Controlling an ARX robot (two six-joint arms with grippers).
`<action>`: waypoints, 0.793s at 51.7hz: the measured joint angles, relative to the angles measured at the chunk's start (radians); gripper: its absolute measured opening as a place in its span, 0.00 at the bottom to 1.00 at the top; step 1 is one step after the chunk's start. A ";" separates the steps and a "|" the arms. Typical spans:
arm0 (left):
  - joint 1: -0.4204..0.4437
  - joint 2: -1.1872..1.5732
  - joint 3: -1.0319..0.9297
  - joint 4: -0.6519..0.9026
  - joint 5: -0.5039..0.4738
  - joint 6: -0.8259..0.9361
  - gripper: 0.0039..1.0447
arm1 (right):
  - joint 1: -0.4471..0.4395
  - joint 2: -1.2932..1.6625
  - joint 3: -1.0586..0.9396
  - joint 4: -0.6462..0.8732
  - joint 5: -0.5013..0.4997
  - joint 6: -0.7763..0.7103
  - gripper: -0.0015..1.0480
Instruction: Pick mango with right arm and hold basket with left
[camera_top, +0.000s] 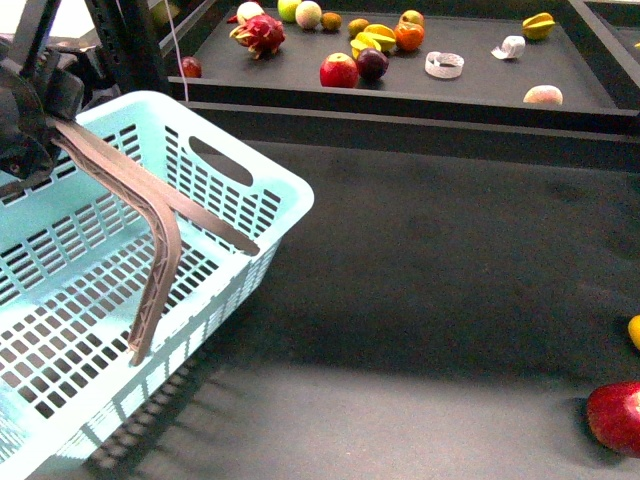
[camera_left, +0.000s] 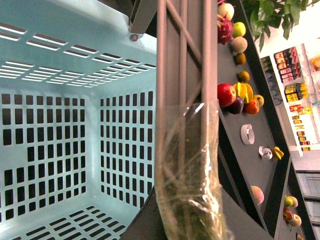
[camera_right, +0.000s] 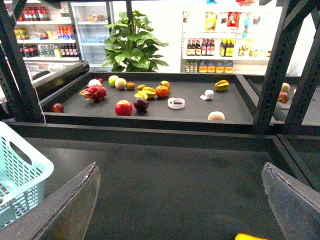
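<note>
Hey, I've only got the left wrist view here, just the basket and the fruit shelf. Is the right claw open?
Observer: Yes. In the right wrist view the right claw is open and holds nothing.
Operator: Any fruit close to it?
Observer: A yellow sliver, possibly the mango, peeks in at that view's edge near one finger.
Operator: Anything else on the near table?
Observer: In the front view an apple lies at the table's near right.
</note>
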 joint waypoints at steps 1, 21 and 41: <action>-0.005 -0.016 -0.004 0.002 0.000 0.010 0.07 | 0.000 0.000 0.000 0.000 0.000 0.000 0.92; -0.156 -0.107 -0.025 0.163 0.098 0.233 0.07 | 0.000 0.000 0.000 0.000 0.000 0.000 0.92; -0.391 -0.106 -0.033 0.260 0.183 0.496 0.06 | 0.000 0.000 0.000 0.000 0.000 0.000 0.92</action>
